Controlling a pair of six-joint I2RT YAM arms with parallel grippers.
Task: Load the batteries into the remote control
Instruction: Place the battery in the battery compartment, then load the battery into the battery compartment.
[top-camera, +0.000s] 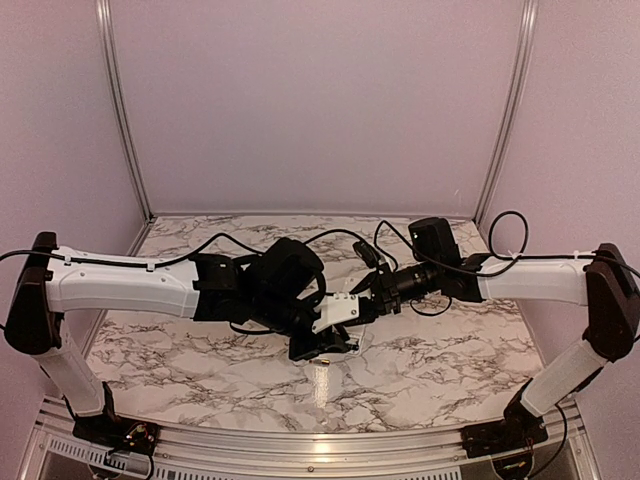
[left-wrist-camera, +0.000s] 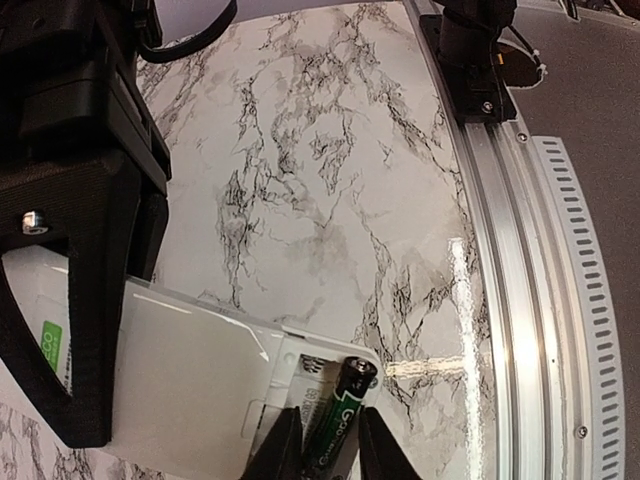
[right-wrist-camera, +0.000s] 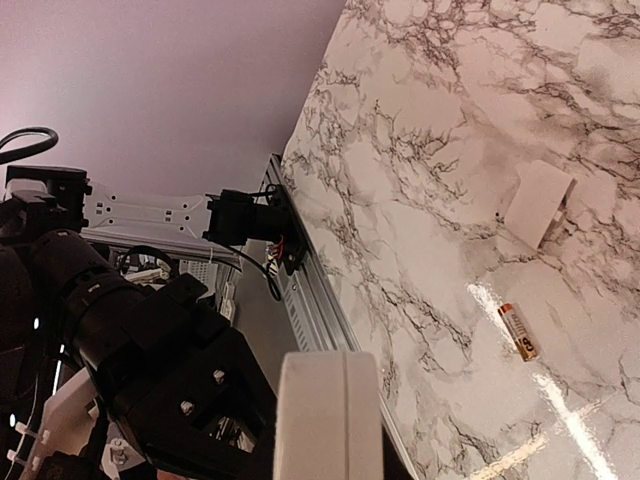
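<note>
So the right fingers (left-wrist-camera: 100, 250) are clenching one end of the white remote control (left-wrist-camera: 190, 380), holding it up off the marble worktop (left-wrist-camera: 330, 150) roughly over the middle, a bit toward the near edge, with its back facing up and the battery bay lying open at the free end. The left fingers (left-wrist-camera: 283, 450) are sitting on either side of a black battery (left-wrist-camera: 340, 410) with green lettering, which is resting in that open bay near the remote's end corner. They're hugging it really close, but honestly I can't tell if they're actually pinching it or letting go. Down on the worktop a second battery (right-wrist-camera: 519, 331) is lying flat, and the little white cover piece (right-wrist-camera: 538, 203) is lying near it, not touching it.
</note>
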